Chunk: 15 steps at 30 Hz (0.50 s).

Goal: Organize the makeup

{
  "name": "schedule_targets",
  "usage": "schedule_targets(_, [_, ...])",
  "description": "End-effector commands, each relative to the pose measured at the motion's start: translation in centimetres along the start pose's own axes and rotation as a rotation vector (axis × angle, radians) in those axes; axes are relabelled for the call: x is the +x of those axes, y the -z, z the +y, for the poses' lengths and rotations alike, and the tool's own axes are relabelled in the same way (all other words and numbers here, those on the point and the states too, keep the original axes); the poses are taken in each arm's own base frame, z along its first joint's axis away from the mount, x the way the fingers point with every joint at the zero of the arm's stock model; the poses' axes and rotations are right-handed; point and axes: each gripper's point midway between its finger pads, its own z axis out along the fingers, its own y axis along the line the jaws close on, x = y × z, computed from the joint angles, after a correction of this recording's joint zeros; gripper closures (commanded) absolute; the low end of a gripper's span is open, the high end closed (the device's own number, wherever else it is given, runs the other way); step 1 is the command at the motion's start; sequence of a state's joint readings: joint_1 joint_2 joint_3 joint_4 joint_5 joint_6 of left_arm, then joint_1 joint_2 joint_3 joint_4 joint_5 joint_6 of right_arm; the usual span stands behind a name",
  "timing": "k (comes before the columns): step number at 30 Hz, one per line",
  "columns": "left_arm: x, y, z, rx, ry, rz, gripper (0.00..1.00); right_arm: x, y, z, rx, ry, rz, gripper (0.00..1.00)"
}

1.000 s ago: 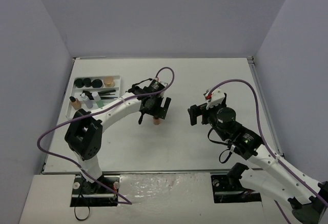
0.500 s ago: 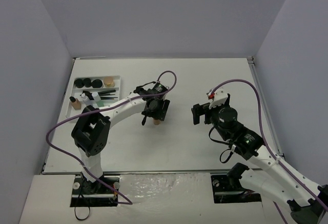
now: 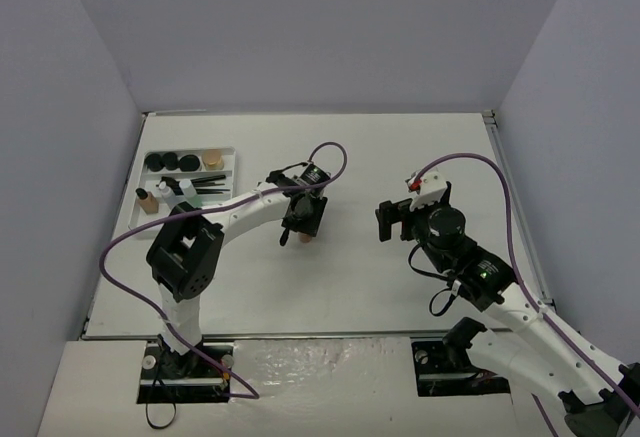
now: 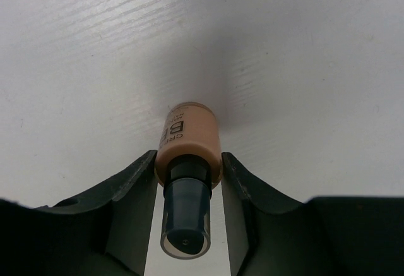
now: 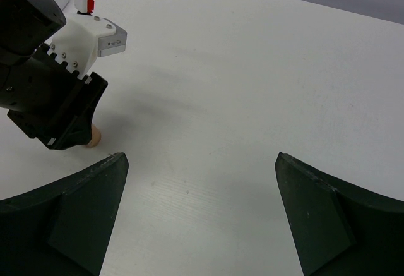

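Note:
A beige bottle (image 4: 189, 138) with a dark pump cap stands upright on the white table (image 3: 330, 277), left of centre. My left gripper (image 4: 189, 157) reaches down over it, and both fingers press against the bottle's sides. From above, the bottle (image 3: 306, 236) peeks out under the left gripper (image 3: 302, 225). The rest of the makeup lies in the white tray (image 3: 140, 223) at the far left: black pots (image 3: 170, 162), a tan compact (image 3: 213, 160), little bottles (image 3: 150, 201) and thin black brushes (image 3: 205, 185). My right gripper (image 5: 202, 157) hovers wide open with nothing in it, right of the bottle.
Grey walls close the table in on three sides. A purple cable (image 3: 325, 152) loops above the left wrist. In the right wrist view the left gripper's body (image 5: 57, 105) fills the upper left, with the bottle's base (image 5: 95, 138) under it.
The left jaws have closed in from wide apart onto the beige bottle. The left arm's elbow has shifted a little right. The right arm has edged slightly right.

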State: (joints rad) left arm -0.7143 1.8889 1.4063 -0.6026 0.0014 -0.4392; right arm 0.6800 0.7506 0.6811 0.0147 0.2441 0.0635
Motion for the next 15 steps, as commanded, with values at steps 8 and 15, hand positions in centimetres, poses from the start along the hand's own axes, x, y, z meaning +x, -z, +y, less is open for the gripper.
schedule_targets(8, [-5.9, 8.8, 3.2, -0.028, 0.077, -0.216, 0.99, -2.3, -0.1, 0.4, -0.025, -0.023, -0.064, 0.0])
schedule_targets(15, [-5.9, 11.9, 13.1, -0.152, 0.235, -0.256, 1.0, -2.9, 0.0, 0.7, -0.042, -0.026, -0.074, 0.0])
